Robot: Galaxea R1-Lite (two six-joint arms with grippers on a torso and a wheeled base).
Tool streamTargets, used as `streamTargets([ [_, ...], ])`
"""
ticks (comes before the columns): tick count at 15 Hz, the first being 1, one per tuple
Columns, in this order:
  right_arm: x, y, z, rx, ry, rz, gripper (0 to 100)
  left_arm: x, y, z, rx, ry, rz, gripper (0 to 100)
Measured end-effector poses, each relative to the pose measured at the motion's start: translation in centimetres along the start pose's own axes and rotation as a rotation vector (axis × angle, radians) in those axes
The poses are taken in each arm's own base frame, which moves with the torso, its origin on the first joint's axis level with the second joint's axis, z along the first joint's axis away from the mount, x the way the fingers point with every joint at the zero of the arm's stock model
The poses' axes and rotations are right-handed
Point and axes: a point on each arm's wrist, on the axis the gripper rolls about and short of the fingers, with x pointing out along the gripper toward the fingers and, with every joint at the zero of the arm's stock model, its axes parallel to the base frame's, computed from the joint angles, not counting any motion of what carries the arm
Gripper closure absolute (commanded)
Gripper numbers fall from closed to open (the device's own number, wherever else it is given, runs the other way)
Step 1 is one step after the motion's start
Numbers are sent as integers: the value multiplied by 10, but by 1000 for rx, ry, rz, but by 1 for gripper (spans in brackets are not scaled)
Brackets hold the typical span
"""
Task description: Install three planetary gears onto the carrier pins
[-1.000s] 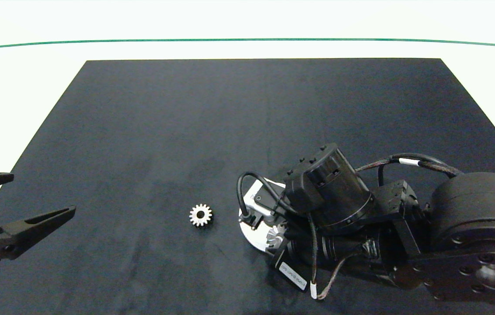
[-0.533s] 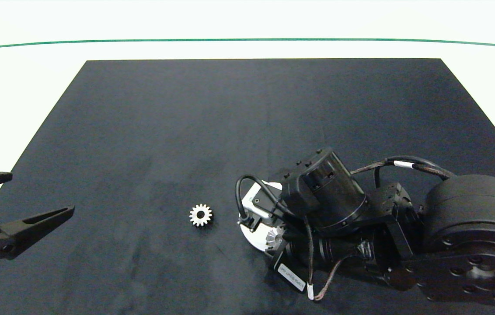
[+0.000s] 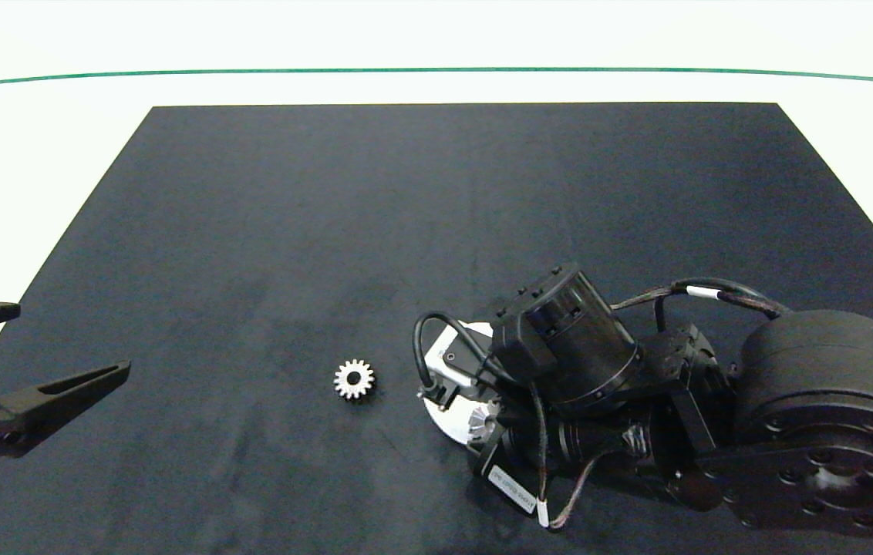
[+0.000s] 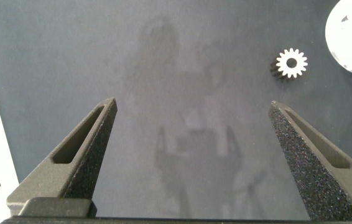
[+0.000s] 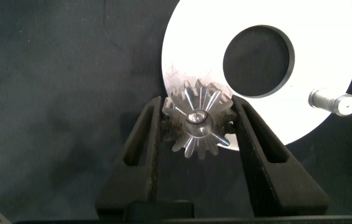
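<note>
Right claw (image 5: 196, 118) clamps a planetary gear (image 5: 198, 124) over the white disc (image 5: 325, 56); left claw (image 4: 191, 134) gapes empty.

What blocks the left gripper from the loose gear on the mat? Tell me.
Nothing visible does. The left gripper is open at the mat's left edge, and only bare black mat lies between it and the loose gear.

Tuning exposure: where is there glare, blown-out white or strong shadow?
Head view: table surround blown out. Right wrist view: white disc washes out, streaks glint on the gripped gear. Left wrist view: soft gripper shadow on the mat.
</note>
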Motion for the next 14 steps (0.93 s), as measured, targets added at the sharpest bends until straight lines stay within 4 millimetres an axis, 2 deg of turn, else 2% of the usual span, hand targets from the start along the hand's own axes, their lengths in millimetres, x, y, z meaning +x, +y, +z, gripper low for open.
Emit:
streamTargets([
  [2,1,0,0,1,2,-1,90,0,0,0,0,0,0,0],
  [3,1,0,0,0,3,-1,0,0,0,0,0,0,0,0],
  [11,0,0,0,3,0,1,0,0,0,0,0,-1,1,0],
  [14,-13,-8,-4,24,-20,-5,0,-4,2,2,-5,-15,18,0],
])
